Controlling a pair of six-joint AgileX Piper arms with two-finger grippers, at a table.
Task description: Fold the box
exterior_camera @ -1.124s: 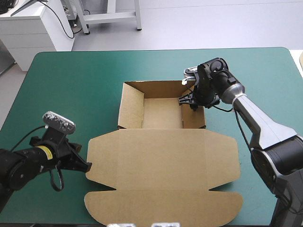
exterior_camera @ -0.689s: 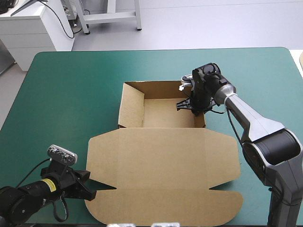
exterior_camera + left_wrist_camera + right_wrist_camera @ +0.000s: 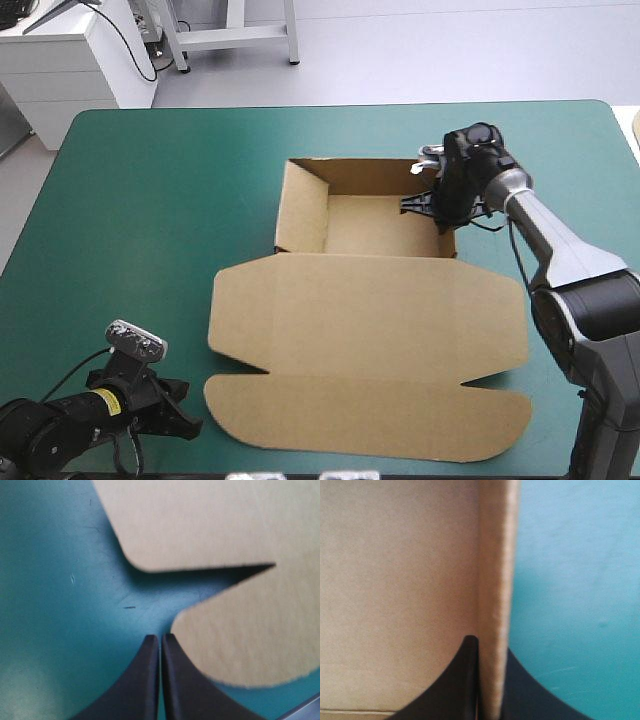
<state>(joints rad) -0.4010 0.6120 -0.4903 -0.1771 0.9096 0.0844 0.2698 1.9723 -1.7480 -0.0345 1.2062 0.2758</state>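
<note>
The box (image 3: pixel 365 330) sits mid-worktop, a touch right of centre: plain brown board, matte, cut with rounded corners. Its far half stands as an open tray (image 3: pixel 385 228), with left, far and right walls up. Its near half, the lid (image 3: pixel 370 310), lies flat on the teal-green cover (image 3: pixel 140 200) and reaches toward the near edge. A sharp pointed notch (image 3: pixel 245 372) bites in from each side where the front flap (image 3: pixel 365 420) begins.

My right jaws are clamped on the tray's right wall (image 3: pixel 447 222), nearer its near end. One black finger (image 3: pixel 462 680) is inside the tray and the other is outside, over the cover. From my right wrist, the wall's cut top edge (image 3: pixel 495 595) runs straight ahead between them, pale and slightly fuzzy. Smooth board lies to one side of it, bare cover to the other.

My left jaws are pressed together on nothing, low over the cover near the worktop's near-left corner. From my left wrist, their tips sit just beside the flap's rounded corner (image 3: pixel 250 645), and the dark notch (image 3: pixel 220 577) opens ahead. I cannot tell whether the tips touch the board. The cover there shows faint scuffs.
</note>
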